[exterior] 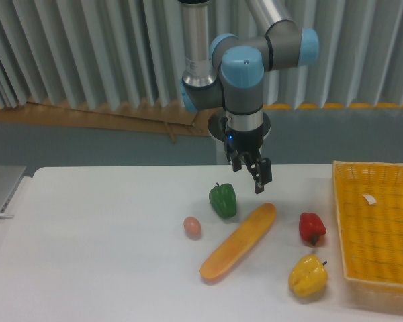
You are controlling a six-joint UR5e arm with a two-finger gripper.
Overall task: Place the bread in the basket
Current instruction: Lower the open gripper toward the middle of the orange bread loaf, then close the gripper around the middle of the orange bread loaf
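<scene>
The bread (240,241) is a long orange-tan loaf lying diagonally on the white table, its upper end toward the right. The yellow woven basket (377,228) with a small white tag stands at the right edge of the table. My gripper (252,176) hangs open and empty well above the loaf's upper right end, not touching it.
A green pepper (223,200) sits just left of the loaf's upper end, well below the gripper. A small egg (193,227) lies left of the loaf. A red pepper (311,228) and a yellow pepper (307,275) lie between the loaf and the basket.
</scene>
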